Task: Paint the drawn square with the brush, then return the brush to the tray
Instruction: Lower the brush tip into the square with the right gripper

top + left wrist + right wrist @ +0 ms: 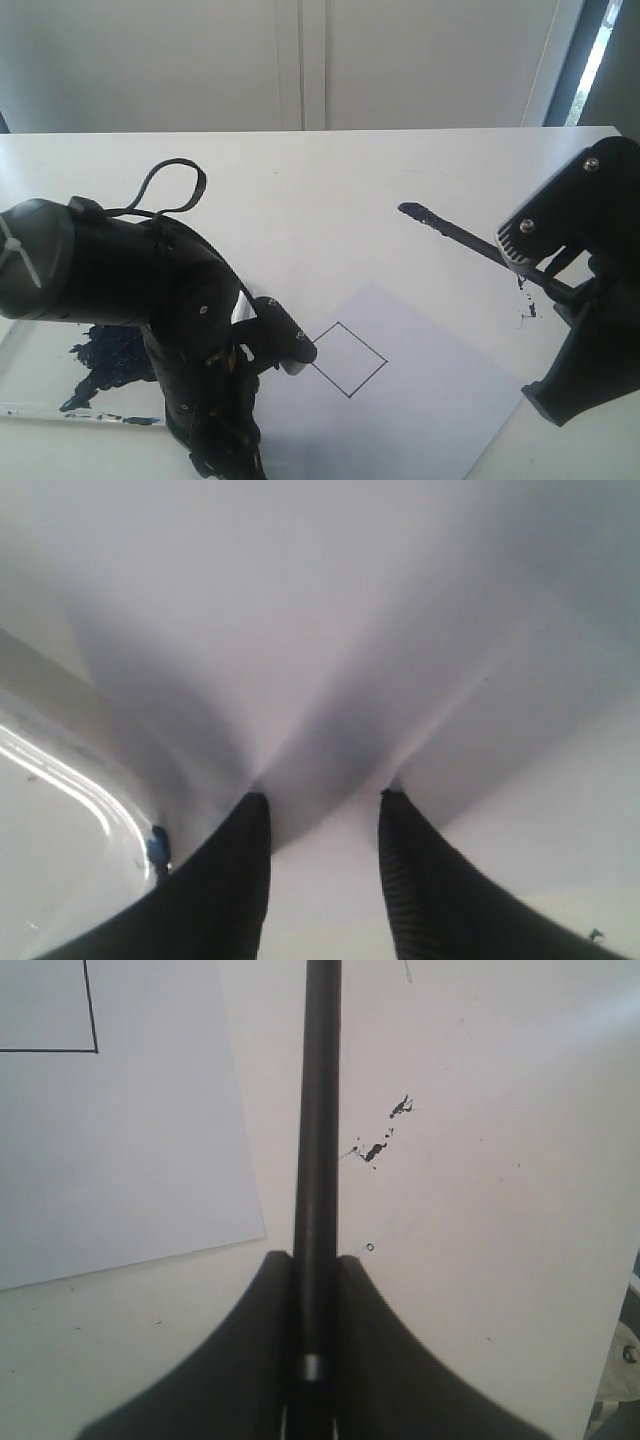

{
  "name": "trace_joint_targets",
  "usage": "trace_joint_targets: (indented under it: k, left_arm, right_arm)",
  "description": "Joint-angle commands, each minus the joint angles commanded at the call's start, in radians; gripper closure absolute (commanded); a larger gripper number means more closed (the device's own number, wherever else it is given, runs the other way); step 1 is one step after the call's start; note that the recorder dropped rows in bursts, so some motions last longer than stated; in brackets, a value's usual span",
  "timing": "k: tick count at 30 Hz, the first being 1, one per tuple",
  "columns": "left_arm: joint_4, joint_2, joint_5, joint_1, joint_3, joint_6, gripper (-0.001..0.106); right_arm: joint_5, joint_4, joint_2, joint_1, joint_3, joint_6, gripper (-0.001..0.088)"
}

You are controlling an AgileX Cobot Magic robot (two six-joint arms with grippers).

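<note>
Protruding from right tool (317, 1257), brush (318, 1110) looks thin, black.

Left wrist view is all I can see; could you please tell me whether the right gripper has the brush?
Observer: Yes, the right gripper is shut on the brush shaft.
Operator: Thank you. Is the drawn square painted?
Observer: No, the square is only an outline on the paper.
Operator: And where is the brush tip, please?
Observer: In the exterior view the dark tip shows against bare table, well clear of the square.
</note>
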Motion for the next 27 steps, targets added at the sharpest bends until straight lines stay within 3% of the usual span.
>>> trace_joint_targets:
  k: [3, 6, 10, 16, 27]
  left_arm:
    - [0.000, 0.000, 0.000, 0.000, 0.000, 0.000, 0.050]
    - [0.000, 0.000, 0.000, 0.000, 0.000, -0.009, 0.044]
    - [-0.007, 0.000, -0.002, 0.000, 0.004, -0.009, 0.045]
    - [-0.009, 0.000, -0.026, 0.000, 0.044, -0.009, 0.045]
    - [-0.016, 0.000, -0.085, 0.000, 0.085, -0.009, 0.045]
  right_arm:
    - [0.000, 0.000, 0.000, 0.000, 0.002, 0.000, 0.0868]
    - [-0.005, 0.000, 0.000, 0.000, 0.001, 0.000, 0.0868]
    - [-0.014, 0.049, 0.000, 0.000, 0.001, -0.013, 0.0868]
    - [-0.036, 0.243, 0.000, 0.000, 0.004, -0.165, 0.0868]
    - [-0.031, 0.414, 0.005, 0.000, 0.049, -0.372, 0.0868]
